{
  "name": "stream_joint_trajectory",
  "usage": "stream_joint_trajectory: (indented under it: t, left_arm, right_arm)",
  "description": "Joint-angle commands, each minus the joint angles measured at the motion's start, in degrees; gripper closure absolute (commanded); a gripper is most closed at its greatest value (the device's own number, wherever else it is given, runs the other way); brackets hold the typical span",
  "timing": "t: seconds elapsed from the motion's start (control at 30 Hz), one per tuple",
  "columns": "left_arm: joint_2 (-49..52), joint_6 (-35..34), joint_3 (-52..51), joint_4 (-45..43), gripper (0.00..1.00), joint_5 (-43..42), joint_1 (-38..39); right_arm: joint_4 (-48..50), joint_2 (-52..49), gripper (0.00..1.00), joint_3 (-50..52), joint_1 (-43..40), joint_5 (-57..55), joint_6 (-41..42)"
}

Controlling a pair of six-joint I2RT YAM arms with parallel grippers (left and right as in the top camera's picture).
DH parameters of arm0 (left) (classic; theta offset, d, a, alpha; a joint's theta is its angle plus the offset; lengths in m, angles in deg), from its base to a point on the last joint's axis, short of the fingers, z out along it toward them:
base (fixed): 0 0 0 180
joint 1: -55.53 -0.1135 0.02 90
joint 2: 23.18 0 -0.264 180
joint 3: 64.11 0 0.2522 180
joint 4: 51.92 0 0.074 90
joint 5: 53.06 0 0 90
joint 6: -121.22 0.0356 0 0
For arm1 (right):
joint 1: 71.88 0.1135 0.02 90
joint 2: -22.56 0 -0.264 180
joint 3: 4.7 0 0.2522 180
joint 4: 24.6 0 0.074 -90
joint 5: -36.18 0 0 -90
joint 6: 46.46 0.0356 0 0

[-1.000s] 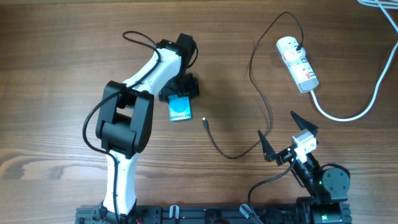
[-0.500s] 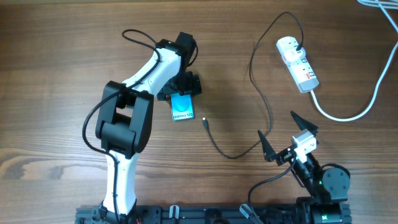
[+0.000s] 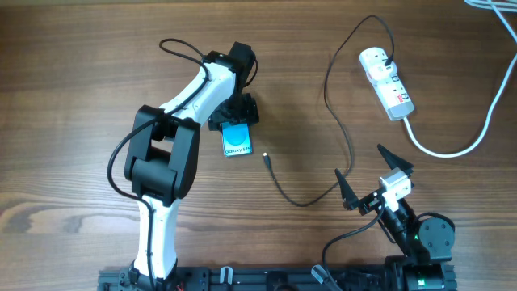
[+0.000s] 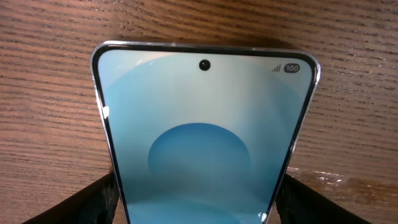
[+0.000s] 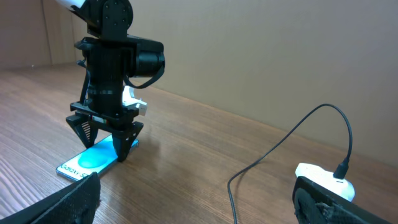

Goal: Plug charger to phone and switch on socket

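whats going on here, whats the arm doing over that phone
The left gripper is down over the phone, which lies flat and screen-up on the table. It has a finger close against each long edge, but it is unclear whether it is actually squeezing. The charger plug lies loose on the table just beside the phone, not plugged in, and its cable runs off to the socket. The right gripper hangs open near the robot's base, holding nothing.
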Motion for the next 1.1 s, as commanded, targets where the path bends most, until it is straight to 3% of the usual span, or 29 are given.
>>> stream_joint_trajectory:
  t: [0.0,0.1,0.57,0.73,0.93,1.07]
  left_arm:
    - [2.7,0.1,-1.9,-0.7,0.12,0.7,0.0]
    - [2.7,0.1,-1.9,-1.0,0.00,0.7,0.0]
    - [2.7,1.5,-1.9,-1.0,0.08,1.0,0.0]
    - [2.7,1.6,-1.9,-1.0,0.07,0.6,0.0]
    - [2.7,1.6,-1.9,-1.0,0.02,0.6,0.0]
    - [2.7,1.6,-1.9,-1.0,0.08,0.6,0.0]
  right_arm:
    - [0.3,0.3,0.00,0.1,-0.2,0.1,0.2]
    - [0.3,0.3,0.00,0.1,-0.2,0.1,0.2]
    - [1.7,0.3,0.00,0.1,-0.2,0.1,0.2]
    - [1.2,0.3,0.00,0.1,-0.2,1.2,0.4]
    - [7.7,0.3,0.00,0.1,-0.2,0.8,3.3]
    - [11.1,0.3,0.00,0.0,-0.2,1.0,14.6]
